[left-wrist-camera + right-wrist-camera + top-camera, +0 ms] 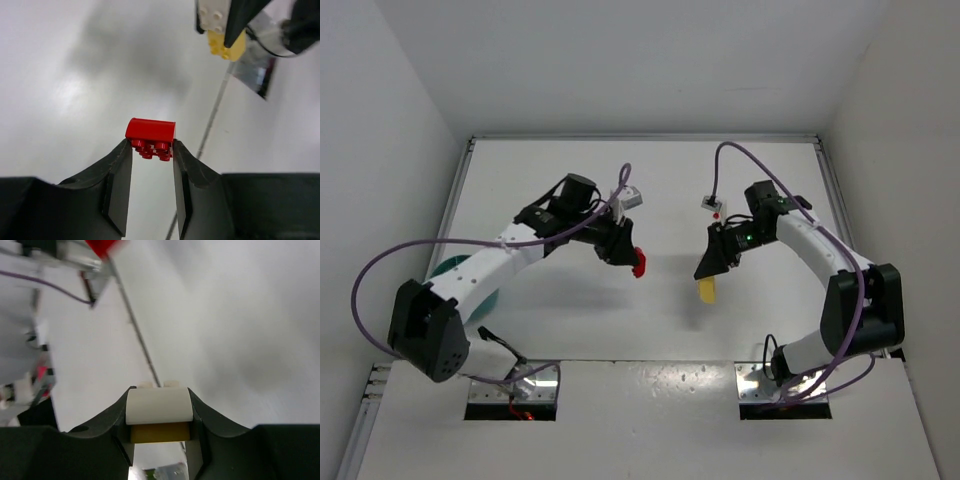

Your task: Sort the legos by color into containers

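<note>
My left gripper [632,258] is shut on a small red brick [639,264] and holds it above the middle of the table. In the left wrist view the red brick [150,131] sits between the fingertips, studs toward the camera. My right gripper [706,270] is shut on a yellow brick [707,290] that hangs below it. In the right wrist view a white brick [159,406] is stacked on the yellow brick [160,432] between the fingers. The teal bowl [444,268] shows at the left, mostly hidden under my left arm.
White walls close in the table on the left, back and right. Two metal mounting plates [515,385] lie at the near edge by the arm bases. Purple cables [365,275] loop from both arms.
</note>
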Available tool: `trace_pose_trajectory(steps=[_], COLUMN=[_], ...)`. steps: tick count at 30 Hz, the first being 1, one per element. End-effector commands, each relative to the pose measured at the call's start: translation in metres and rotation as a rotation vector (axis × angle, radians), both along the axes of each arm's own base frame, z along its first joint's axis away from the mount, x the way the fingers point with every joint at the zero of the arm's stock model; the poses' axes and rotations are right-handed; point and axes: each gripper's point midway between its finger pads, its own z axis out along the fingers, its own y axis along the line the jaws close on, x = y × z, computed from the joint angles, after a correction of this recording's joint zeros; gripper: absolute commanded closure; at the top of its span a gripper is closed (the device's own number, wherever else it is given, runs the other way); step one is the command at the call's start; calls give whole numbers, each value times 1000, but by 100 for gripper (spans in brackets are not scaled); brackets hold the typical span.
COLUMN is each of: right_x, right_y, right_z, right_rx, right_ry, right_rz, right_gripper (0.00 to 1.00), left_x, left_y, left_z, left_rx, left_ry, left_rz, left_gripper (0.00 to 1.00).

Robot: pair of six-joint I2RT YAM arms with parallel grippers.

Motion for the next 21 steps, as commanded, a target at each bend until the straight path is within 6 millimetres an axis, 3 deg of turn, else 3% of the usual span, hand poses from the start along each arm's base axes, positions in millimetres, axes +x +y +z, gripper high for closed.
trace_pose_trajectory(steps=[1, 6, 8, 10, 15, 21], right_x=[37, 65, 71, 78, 83, 90], right_y=[-21, -51, -61, -71, -78, -73], right_z=[-20, -37, -37, -41, -47, -55], right_rx=[-211, -412, -454, -511, -557, -558], right_ry=[-115, -189, -215, -233, -229, -177], right_rz=[-193, -364, -401, -440, -456, -432], right_gripper=[100, 100, 100, 100, 100, 100], left_x=[33, 67, 73, 79, 66, 37], left_y=[48, 133, 160, 203, 280, 347], left_z=[16, 16, 17, 19, 30, 52], left_rx=[142, 364, 434, 550, 705, 848], left_ry=[-195, -266, -281, -294, -291, -319], left_rz=[196, 516, 613, 760, 999, 1245], left_gripper=[89, 94, 95, 97, 100, 100])
